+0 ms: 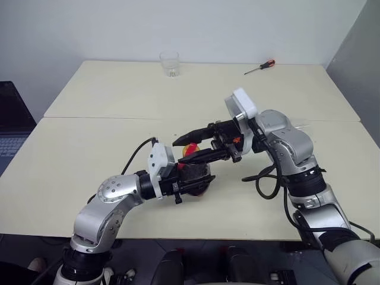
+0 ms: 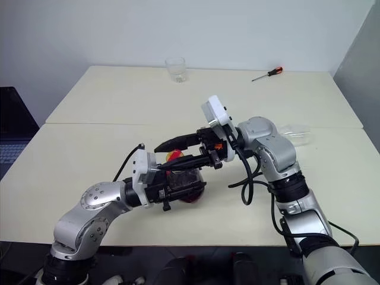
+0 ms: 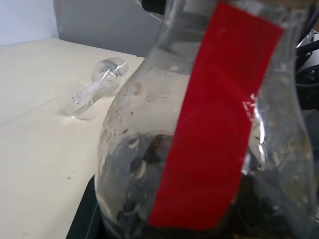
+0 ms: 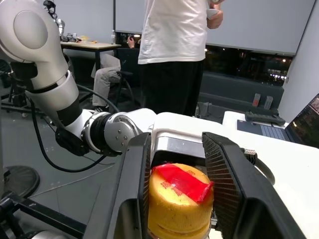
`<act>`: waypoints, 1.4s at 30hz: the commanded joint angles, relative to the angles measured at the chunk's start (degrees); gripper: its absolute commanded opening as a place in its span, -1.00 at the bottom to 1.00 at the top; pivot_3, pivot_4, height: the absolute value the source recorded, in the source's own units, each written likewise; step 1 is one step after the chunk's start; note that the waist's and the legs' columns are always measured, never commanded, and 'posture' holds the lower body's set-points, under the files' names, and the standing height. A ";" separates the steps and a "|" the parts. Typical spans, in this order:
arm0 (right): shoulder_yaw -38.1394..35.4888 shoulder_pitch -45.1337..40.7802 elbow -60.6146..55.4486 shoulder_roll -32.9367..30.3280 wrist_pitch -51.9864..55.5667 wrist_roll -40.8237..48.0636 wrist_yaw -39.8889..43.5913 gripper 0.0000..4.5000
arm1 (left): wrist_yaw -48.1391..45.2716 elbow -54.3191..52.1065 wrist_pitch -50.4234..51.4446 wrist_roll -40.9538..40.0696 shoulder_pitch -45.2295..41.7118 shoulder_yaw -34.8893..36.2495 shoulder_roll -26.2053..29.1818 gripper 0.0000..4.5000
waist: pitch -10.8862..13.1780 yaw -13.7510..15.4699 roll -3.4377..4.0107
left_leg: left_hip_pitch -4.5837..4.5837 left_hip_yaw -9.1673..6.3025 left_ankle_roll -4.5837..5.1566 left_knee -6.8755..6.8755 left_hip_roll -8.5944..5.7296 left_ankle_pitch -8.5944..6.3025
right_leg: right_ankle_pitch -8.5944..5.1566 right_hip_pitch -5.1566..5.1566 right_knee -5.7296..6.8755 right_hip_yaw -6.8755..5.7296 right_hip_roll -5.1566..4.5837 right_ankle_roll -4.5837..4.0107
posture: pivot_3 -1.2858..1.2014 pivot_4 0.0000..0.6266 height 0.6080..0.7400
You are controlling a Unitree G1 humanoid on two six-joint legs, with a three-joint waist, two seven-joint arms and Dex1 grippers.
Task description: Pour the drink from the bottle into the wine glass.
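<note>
Bottle (image 1: 195,169) is being gripped by the left tool (image 1: 193,181); its yellow cap (image 4: 180,201) is being straddled by the parted right tool (image 1: 191,145).

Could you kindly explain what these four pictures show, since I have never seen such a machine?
It is a two-armed humanoid robot at a table. Two pictures come from cameras in its head, looking down over its arms. The other two come from cameras on each wrist. The left gripper holds a small bottle with a red strip and dark drink at the bottom. The right gripper has a finger on each side of the bottle's yellow cap. On the table, a wine glass lies on its side; a tumbler and a screwdriver sit at the far edge. A person stands behind.
</note>
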 commanded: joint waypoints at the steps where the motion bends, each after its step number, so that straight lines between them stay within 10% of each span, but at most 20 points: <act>1: -0.15 -0.43 -0.54 -0.01 0.19 -0.41 -0.83 0.30 | 0.98 -1.71 -2.18 -1.90 -2.05 1.68 -0.70 -0.09 | 0.05 0.00 0.00 | -0.01 0.00 0.00 0.00 0.00 0.00 | 0.00 0.00 0.00 0.00 0.00 0.00 | 0.03 -0.52 1.00; 6: -3.95 0.53 -3.98 -2.42 6.44 1.76 -7.24 0.98 | 1.73 -0.16 -2.14 -1.92 -2.58 1.57 -1.08 -0.09 | 0.11 0.03 -0.02 | -0.01 0.01 0.00 0.00 -0.02 0.00 | 0.00 0.00 -0.01 0.02 -0.01 0.00 | 0.03 -0.52 1.00; 16: -14.83 2.89 -16.36 -2.90 19.03 8.26 -29.20 0.98 | 10.53 11.89 -4.29 3.73 -9.14 1.72 -5.24 -0.09 | 0.18 0.14 -0.04 | -0.04 -0.01 0.00 -0.01 -0.02 0.00 | 0.00 0.00 0.00 -0.01 0.00 0.00 | 0.03 -0.52 1.00; 28: -7.42 0.67 -13.70 1.32 13.80 -5.43 -44.97 0.98 | 12.29 25.25 -11.62 9.48 -19.23 0.09 -10.23 -0.09 | 0.22 -0.06 -0.08 | -0.11 0.05 -0.01 -0.02 -0.03 0.01 | 0.00 -0.09 0.01 0.03 0.01 0.01 | 0.03 -0.52 1.00; 42: -4.88 0.18 -13.24 4.88 13.57 -8.63 -47.10 0.98 | 11.65 28.03 -14.26 10.40 -19.82 0.58 -10.63 -0.09 | 0.22 0.00 -0.08 | -0.90 0.07 -0.14 0.06 -0.05 0.10 | 0.05 -0.91 0.11 0.05 -0.03 0.01 | 0.03 -0.52 1.00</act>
